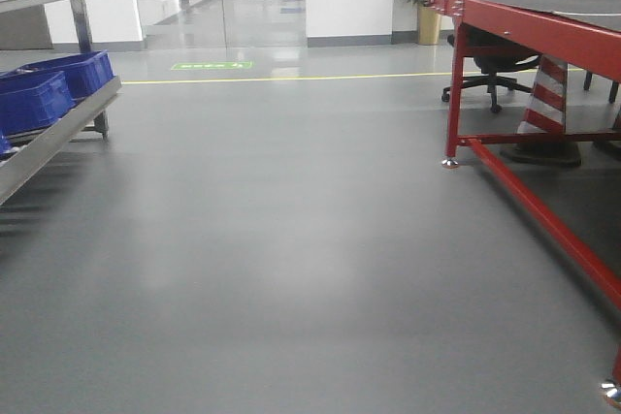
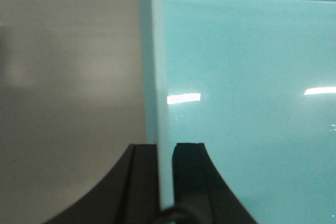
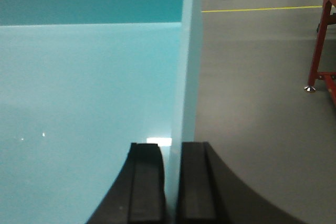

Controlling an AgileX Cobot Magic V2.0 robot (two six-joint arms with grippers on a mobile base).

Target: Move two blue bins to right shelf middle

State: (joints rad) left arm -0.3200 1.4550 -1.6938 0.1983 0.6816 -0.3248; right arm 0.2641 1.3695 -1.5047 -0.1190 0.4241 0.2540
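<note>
A pale cyan blue bin (image 2: 247,77) fills the right of the left wrist view. My left gripper (image 2: 165,148) is shut on its thin left wall, one black finger (image 2: 144,177) outside and one inside. The right wrist view looks into the same kind of blue bin (image 3: 89,87), and my right gripper (image 3: 172,148) is shut on the right wall. Grey floor lies beyond both walls. I can make out only one bin. Neither bin nor grippers appear in the front view. The right shelf middle is out of view.
Ahead stretches grey floor (image 1: 291,239) with a yellow line. At the left is a steel rack (image 1: 49,138) holding dark blue bins (image 1: 34,99). On the right are a red-framed table (image 1: 543,31), a striped cone (image 1: 548,99) and an office chair (image 1: 495,70). The table leg (image 3: 317,45) also shows in the right wrist view.
</note>
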